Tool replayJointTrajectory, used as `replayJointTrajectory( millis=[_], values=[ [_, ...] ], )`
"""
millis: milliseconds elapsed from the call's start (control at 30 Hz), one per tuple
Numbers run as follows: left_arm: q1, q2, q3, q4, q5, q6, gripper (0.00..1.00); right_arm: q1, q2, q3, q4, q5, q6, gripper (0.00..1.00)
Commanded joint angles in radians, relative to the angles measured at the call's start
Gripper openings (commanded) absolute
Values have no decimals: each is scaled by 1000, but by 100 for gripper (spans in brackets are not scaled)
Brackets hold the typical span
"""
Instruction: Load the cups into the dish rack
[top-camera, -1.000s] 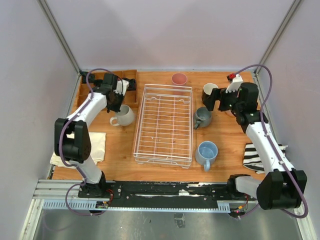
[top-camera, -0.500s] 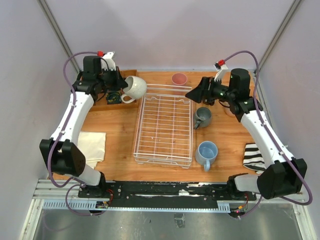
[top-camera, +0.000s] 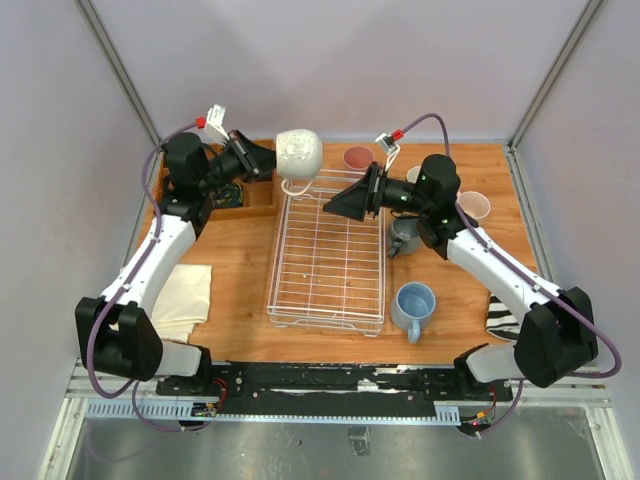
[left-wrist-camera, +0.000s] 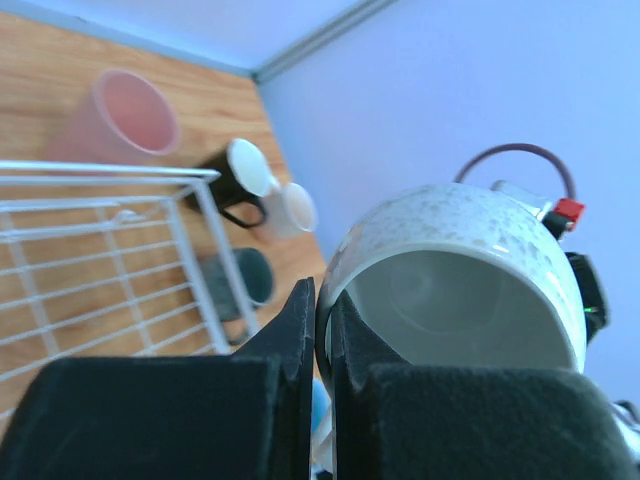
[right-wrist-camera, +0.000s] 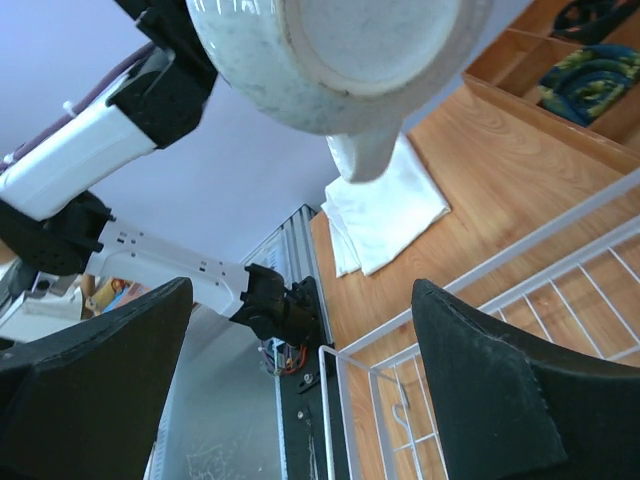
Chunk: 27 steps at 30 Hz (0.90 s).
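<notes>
My left gripper (top-camera: 268, 160) is shut on the rim of the white mug (top-camera: 298, 153) and holds it in the air, tipped on its side, over the far left corner of the dish rack (top-camera: 330, 300). In the left wrist view the fingers (left-wrist-camera: 322, 330) pinch the mug wall (left-wrist-camera: 450, 240). My right gripper (top-camera: 340, 200) is open and empty over the rack's far end, pointing at the mug; its wrist view shows the mug's base (right-wrist-camera: 330, 50) above the rack rim (right-wrist-camera: 500, 285). The pink tumbler (top-camera: 358, 157), grey-green mug (top-camera: 405, 237), light blue mug (top-camera: 413, 303) and pale pink mug (top-camera: 474, 207) stand on the table. The black mug (left-wrist-camera: 235, 180) shows in the left wrist view.
A brown wooden compartment tray (top-camera: 255, 195) sits at the back left under my left arm. A cream cloth (top-camera: 185, 290) lies at the left, a striped cloth (top-camera: 505, 315) at the right. Walls close in the table on three sides.
My left gripper has lifted the white mug off the table and carried it right to the rack's far corner. My right arm has swung left over the rack, away from the black mug.
</notes>
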Motion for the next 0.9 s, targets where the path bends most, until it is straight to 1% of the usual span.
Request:
replayJointTrajectory(
  millis=[0,133,267,367,433,500,567,700,800,867],
  values=[
    [-76,-51,-68,353,28,-328,1,56,7,-33,214,36,-13,90],
    [-114,-80,-128,399,-16,-395,1,70,23,-57,328,59,2,88],
    [-129,-107,-146,383,-30,-406,1,72,41,-55,359,90,-14,86],
    [-132,-130,-147,357,-44,-396,0,74,67,-43,379,99,-9,82],
    [-132,-136,-147,340,-50,-387,1,78,91,-29,404,90,13,76],
    [-132,-137,-151,350,-58,-388,0,88,109,-20,439,92,40,72],
    [-133,-134,-161,370,-67,-393,0,101,121,-16,467,107,59,69],
    [-133,-140,-189,398,-93,-404,0,122,144,-3,539,133,100,69],
    [-133,-148,-210,411,-112,-400,0,132,155,16,553,146,107,68],
    [-133,-151,-219,415,-118,-400,1,135,160,23,564,154,110,66]
  ],
)
